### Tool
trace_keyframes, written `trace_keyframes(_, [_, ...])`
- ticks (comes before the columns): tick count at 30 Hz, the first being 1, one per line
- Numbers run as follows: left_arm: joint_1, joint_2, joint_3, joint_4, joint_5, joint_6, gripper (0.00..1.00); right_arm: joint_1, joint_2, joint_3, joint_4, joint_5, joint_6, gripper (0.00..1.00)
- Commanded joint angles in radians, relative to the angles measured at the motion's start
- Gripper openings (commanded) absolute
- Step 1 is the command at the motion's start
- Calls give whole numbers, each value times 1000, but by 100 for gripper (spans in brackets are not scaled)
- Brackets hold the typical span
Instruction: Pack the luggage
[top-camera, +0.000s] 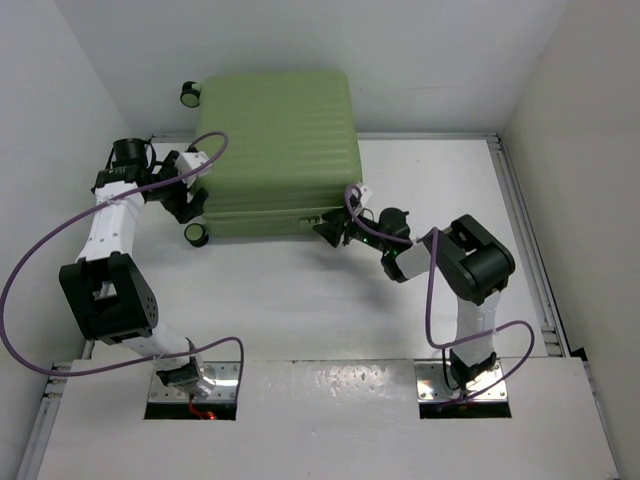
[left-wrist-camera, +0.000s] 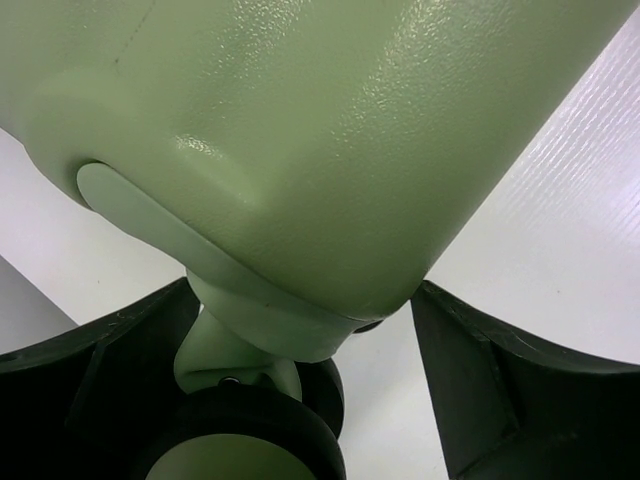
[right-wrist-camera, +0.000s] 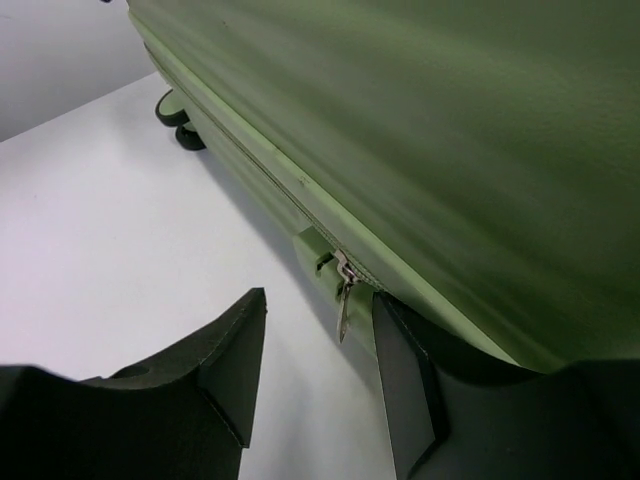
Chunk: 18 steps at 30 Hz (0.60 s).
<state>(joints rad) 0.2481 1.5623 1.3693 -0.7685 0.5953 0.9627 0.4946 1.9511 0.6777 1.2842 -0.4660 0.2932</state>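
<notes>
Top view: the zipped-up luggage (top-camera: 280, 150) lies at the desk's far edge, with the left gripper (top-camera: 193, 205) at its near-left corner and the right gripper (top-camera: 330, 230) at its near side.
Left wrist: jaws spread wide around the corner, above a wheel (left-wrist-camera: 250, 440).
Right wrist: jaws parted, the zipper pull (right-wrist-camera: 343, 300) between them.

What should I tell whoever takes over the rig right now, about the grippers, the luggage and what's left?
Left gripper: gripping the near-left corner of the luggage, by a wheel.
Right gripper: open, at the near edge, with the zipper pull between its jaws.
Luggage: flat on the table, shells closed together.
Done: lid down.
Left: probably the zip; how far it is run cannot be seen.
</notes>
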Motion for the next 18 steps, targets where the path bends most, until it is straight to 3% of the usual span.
trace_keyframes(1, [-36, 16, -13, -60, 77, -22, 89, 4, 45, 91, 79, 82, -19, 48])
trace_keyframes(6, [-36, 25, -13, -60, 77, -32, 89, 5, 63, 125, 89, 87, -11, 35])
trace_keyframes(13, [-36, 25, -4, -51, 77, -41, 89, 21, 80, 137, 86, 138, -12, 2])
trace_keyframes(18, [-36, 36, -4, -41, 55, -91, 84, 21, 51, 96, 79, 177, -48, 0])
